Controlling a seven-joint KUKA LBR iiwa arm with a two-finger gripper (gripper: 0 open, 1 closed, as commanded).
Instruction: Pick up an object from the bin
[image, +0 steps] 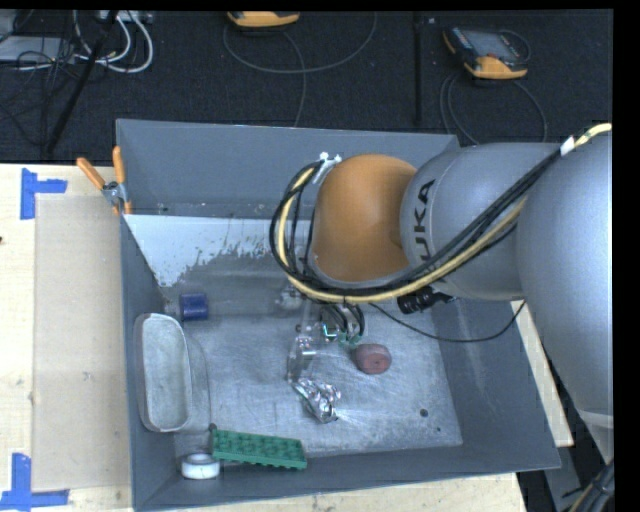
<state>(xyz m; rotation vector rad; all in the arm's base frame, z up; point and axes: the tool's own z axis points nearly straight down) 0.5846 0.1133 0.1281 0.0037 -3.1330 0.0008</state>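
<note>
My gripper hangs below the arm's orange cover, over the middle of the bin floor. Just beneath it and slightly towards the front lies a crumpled silver foil-like piece; I cannot tell whether the gripper touches it. A small reddish-brown round disc lies on the floor immediately to the right of the gripper, apart from the silver piece.
A small blue cylinder lies at the back left. A clear oblong plastic tray rests along the left wall. A green studded building plate and a white tape roll lie at the front left.
</note>
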